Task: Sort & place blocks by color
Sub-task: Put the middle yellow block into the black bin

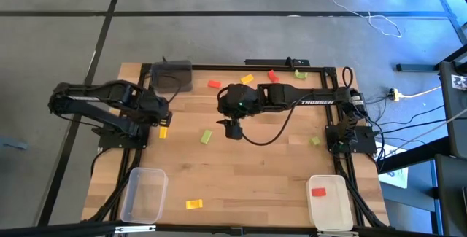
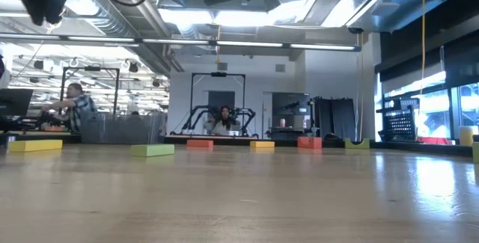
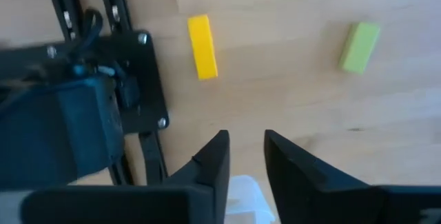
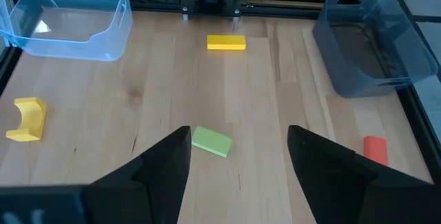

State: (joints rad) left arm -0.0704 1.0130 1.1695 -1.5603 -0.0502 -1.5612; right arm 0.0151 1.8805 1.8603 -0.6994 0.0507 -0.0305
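- The left gripper (image 1: 163,118) hangs by the left edge of the wooden tabletop (image 1: 241,171), over a yellow block (image 1: 163,131). Its jaws stand a little apart with nothing between them.
- The right gripper (image 1: 232,130) hangs over the middle of the tabletop. Its jaws are wide apart and hold nothing.
- A light green block (image 1: 206,136) lies between the two grippers, near the right one.
- One red block (image 1: 318,192) lies inside the white bin (image 1: 328,205) at the near right corner.
- The clear bin (image 1: 143,194) sits at the near left corner. A yellow arch-shaped block (image 1: 193,204) lies just beside it.
- The dark bin (image 1: 172,76) sits at the far left corner.
- Along the far edge lie a red block (image 1: 214,84), a yellow block (image 1: 247,79), another red block (image 1: 272,76) and a green block (image 1: 299,74).
- One more green block (image 1: 314,141) lies near the right edge.
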